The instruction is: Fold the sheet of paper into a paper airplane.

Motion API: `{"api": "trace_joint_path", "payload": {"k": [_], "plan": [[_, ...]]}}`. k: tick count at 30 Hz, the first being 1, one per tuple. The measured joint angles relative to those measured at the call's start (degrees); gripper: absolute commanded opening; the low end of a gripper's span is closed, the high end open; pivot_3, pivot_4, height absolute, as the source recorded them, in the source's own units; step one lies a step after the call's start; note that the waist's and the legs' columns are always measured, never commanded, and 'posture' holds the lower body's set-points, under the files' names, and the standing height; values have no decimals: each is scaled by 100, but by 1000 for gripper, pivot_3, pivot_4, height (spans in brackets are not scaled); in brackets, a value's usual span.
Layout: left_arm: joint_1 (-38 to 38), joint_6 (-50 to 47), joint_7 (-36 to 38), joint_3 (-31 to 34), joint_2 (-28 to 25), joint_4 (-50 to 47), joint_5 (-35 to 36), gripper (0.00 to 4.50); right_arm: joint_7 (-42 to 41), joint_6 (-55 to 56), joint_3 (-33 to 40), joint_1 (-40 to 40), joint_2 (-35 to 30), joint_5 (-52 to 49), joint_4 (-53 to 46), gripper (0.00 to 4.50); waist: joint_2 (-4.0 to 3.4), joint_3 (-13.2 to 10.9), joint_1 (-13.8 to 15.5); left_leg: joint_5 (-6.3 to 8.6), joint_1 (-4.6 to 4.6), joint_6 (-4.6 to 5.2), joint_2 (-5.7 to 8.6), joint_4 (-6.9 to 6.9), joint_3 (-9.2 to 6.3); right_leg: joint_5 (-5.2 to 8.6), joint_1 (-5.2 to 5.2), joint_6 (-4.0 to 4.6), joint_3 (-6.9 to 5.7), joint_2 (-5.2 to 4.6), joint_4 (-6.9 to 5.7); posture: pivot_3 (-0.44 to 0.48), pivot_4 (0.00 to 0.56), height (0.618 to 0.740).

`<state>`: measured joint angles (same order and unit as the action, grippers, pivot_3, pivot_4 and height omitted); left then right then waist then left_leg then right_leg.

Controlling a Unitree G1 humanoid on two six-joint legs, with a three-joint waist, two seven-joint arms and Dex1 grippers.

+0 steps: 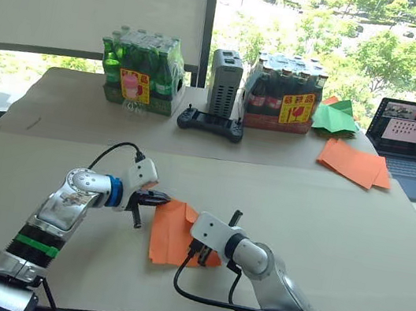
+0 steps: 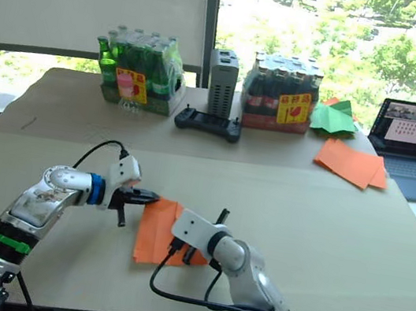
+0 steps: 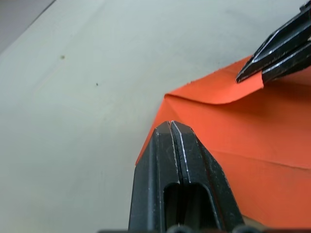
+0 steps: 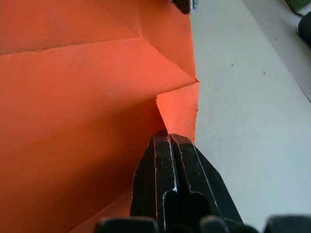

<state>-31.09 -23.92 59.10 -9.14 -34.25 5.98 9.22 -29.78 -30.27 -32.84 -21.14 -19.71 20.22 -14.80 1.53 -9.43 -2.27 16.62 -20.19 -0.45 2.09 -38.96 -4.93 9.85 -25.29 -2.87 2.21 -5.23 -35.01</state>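
Left eye view: the left gripper (image 1: 159, 201), fingers pressed together, moves just above the sheet of paper (image 1: 172, 233) at its far-left corner; hold that firm while the right gripper (image 1: 195, 256), closed on the far-right flap, draws the fold over squarely; the orange sheet lies mid-table, partly folded, corner raised.

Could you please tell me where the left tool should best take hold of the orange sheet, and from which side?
Probably at the sheet's far-left corner, coming in low from the robot's left. There the folded flap's edge lifts slightly off the table, giving a lip to pinch. The left tool is shut just above that corner, while the right tool, also shut, presses the far-right edge, so that side is taken.
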Motion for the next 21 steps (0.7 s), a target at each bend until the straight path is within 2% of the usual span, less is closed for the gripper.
{"api": "trace_joint_path", "payload": {"k": [11, 21], "plan": [[-699, -229, 29, -160, 438, 23, 43, 0, -114, -137, 10, -35, 137, 56, 23, 31, 0, 0, -23, 0, 4, 0, 0, -3, 0, 0, 4, -1, 1, 1, -2, 0, 150, 723], [-439, 3, -92, -426, 608, 751, -240, 0, -142, -138, 13, -79, 227, 146, 97, 31, 0, 0, -26, -2, 7, -3, -2, -3, -1, -1, 3, 1, 1, 3, -6, 0, 150, 723]]}}
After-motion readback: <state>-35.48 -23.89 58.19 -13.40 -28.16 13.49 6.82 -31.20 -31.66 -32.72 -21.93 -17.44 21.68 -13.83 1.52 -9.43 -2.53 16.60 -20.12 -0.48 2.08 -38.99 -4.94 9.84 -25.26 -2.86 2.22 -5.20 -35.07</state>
